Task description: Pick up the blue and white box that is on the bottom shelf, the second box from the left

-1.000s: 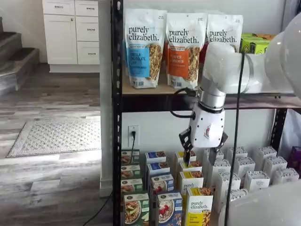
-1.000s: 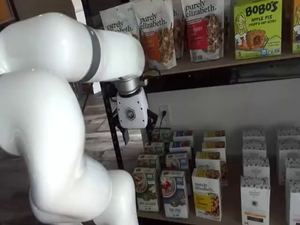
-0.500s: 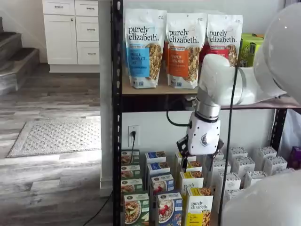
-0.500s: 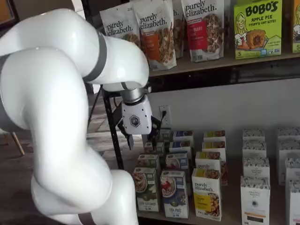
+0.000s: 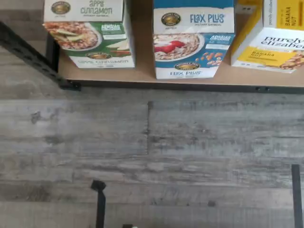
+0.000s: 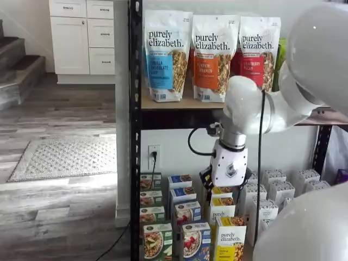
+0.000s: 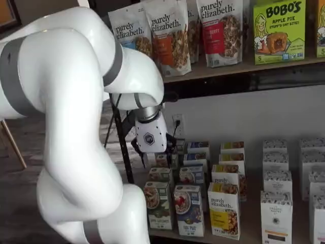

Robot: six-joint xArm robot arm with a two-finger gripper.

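Observation:
The blue and white box point(image 5: 192, 40), lettered "Flax Plus" with a bowl of flakes and red berries, stands at the front edge of the bottom shelf point(image 5: 142, 77). It is between a green-and-white carton point(image 5: 88, 33) and a yellow-and-white carton point(image 5: 273, 35). Both shelf views show it in the front row point(image 6: 196, 241) point(image 7: 189, 209). My gripper point(image 7: 153, 156) hangs above and in front of the front-row cartons, over the floor, also seen from the front point(image 6: 211, 187). Its black fingers stand apart with nothing between them, so it is open. The wrist view shows the fingertips.
Granola bags point(image 6: 166, 54) fill the tan board above, with a green Bobo's box point(image 7: 279, 30) further right. A black rack post point(image 6: 135, 136) runs down beside the left cartons. Rows of white cartons point(image 7: 277, 213) stand to the right. Grey plank floor point(image 5: 152, 156) lies before the shelf.
The arm has moved lower in both shelf views, bringing the gripper down. The fingers stay apart.

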